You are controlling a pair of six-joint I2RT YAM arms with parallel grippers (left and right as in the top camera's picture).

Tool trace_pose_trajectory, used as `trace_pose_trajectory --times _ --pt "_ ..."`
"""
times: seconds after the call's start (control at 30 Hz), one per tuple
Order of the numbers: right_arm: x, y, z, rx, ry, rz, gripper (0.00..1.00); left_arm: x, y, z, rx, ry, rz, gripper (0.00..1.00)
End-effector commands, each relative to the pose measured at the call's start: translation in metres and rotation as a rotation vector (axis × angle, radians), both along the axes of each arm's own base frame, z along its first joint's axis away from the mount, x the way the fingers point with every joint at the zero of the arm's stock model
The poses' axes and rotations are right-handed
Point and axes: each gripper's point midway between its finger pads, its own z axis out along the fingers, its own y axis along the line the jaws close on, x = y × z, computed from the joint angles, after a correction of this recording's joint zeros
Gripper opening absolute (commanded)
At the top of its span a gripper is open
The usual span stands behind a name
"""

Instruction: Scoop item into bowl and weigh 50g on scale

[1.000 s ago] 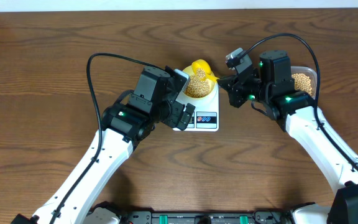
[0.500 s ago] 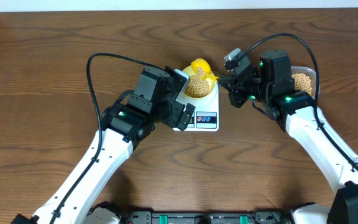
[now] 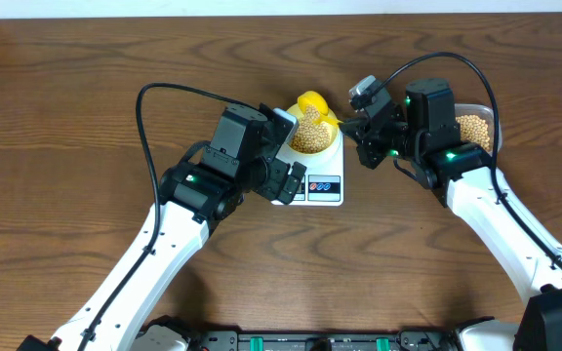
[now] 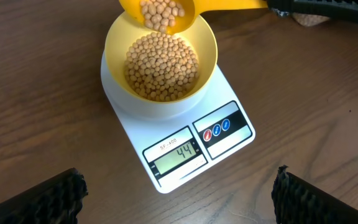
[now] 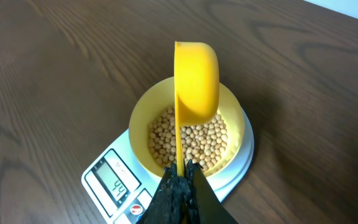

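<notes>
Gripping the thin handle of the yellow scoop, the right gripper is clamped tight at the bottom centre of its wrist view; the scoop is tipped on edge above the bowl. This bowl, filled with beans, sits on the scale, whose display reads 44. The left gripper is spread wide and holds nothing. A clear tub with more beans lies at the right of the scale in the overhead view.
</notes>
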Motion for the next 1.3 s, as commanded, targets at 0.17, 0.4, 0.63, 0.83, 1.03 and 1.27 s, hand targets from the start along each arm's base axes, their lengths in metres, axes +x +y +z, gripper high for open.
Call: trace_pose_trajectory --times 0.17,0.4,0.63,0.83,1.03,1.27 --pt "0.003 0.006 0.004 -0.008 -0.028 0.003 0.01 0.003 0.003 0.002 0.01 -0.015 0.004 0.98" --pt "0.002 0.009 0.005 0.0 -0.021 -0.004 0.01 0.003 0.003 0.002 0.011 -0.015 0.004 0.98" --pt "0.0 0.012 0.005 0.015 -0.005 0.0 0.01 0.003 0.003 0.002 0.011 -0.015 0.005 0.98" --pt "0.004 0.008 0.003 -0.006 -0.015 -0.024 0.01 0.003 0.003 0.002 0.011 -0.014 0.004 0.98" --pt "0.002 0.01 0.004 0.005 -0.005 -0.021 0.01 0.003 0.003 0.002 0.011 -0.014 0.004 0.98" --pt "0.0 0.011 0.002 -0.01 -0.012 -0.003 0.01 0.003 0.003 0.002 0.011 -0.014 0.004 0.98"
